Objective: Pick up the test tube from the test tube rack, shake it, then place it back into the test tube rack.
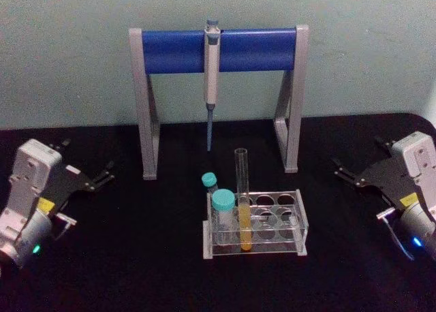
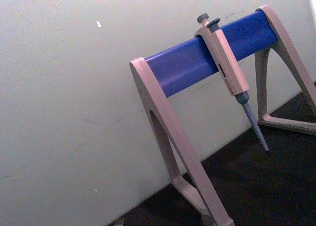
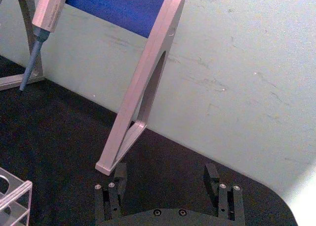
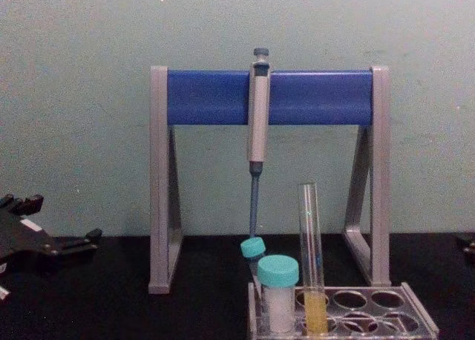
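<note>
The test tube [image 1: 242,196] stands upright in the test tube rack [image 1: 300,225], in a front hole just beside a teal-capped vial [image 1: 223,206] (yellow-orange liquid fills its lower part). The left claw [image 1: 87,157] and right claw [image 3: 165,174] hang wide, gripping nothing, at opposite sides of the black surface [image 1: 136,264], well apart from the rack.

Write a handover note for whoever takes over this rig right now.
Left gripper: jaws open, empty, well left of the rack.
Right gripper: jaws open, empty, well to its right.
The tall clear glass test tube with yellow-orange liquid stands upright in the low clear plastic test tube rack, beside two teal-capped vials.
Done: nothing.
Left: grasp the tube, lift, shake, put it back.
</note>
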Tool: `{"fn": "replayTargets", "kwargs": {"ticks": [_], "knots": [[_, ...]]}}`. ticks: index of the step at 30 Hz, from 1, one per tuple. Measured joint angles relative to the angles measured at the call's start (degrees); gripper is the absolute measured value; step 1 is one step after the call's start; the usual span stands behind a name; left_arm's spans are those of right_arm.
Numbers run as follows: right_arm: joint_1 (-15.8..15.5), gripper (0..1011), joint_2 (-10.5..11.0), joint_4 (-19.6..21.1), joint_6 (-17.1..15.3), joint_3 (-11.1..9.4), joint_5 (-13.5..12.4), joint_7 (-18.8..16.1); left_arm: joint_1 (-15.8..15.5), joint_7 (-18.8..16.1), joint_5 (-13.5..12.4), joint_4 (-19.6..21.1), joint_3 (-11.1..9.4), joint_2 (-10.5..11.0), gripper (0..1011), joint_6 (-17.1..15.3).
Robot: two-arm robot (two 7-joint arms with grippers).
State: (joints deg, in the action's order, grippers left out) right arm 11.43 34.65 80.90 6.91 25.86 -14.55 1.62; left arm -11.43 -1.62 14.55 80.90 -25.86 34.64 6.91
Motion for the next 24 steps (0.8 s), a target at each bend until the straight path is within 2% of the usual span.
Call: {"fn": "replayTargets", "kwargs": {"ticks": [5,10,14,17,21,23,24], "knots": [[-1.31,1000,0.07,1.20,-0.19,-0.93,-0.19,-0.73,0.00,0.00,0.00,0.00,0.00,0.00,1001,0.00],[-3.58,1000,0.47,3.62,-0.69,-2.19,-1.70,-2.50,0.00,0.00,0.00,0.00,0.00,0.00,1001,0.00],[-5.50,1000,0.83,5.83,-1.09,-3.16,-3.80,-4.60,0.00,0.00,0.00,0.00,0.00,0.00,1001,0.00],[-7.37,1000,1.10,8.13,-1.84,-3.94,-6.44,-7.44,0.00,0.00,0.00,0.00,0.00,0.00,1001,0.00],[-8.56,1000,1.18,9.73,-2.69,-4.26,-8.71,-10.07,0.00,0.00,0.00,0.00,0.00,0.00,1001,0.00],[-9.39,1000,1.14,11.10,-3.73,-4.45,-11.11,-12.98,0.00,0.00,0.00,0.00,0.00,0.00,1001,0.00],[-9.39,1000,1.14,11.10,-3.73,-4.45,-11.11,-12.98,0.00,0.00,0.00,0.00,0.00,0.00,1001,0.00]]}}
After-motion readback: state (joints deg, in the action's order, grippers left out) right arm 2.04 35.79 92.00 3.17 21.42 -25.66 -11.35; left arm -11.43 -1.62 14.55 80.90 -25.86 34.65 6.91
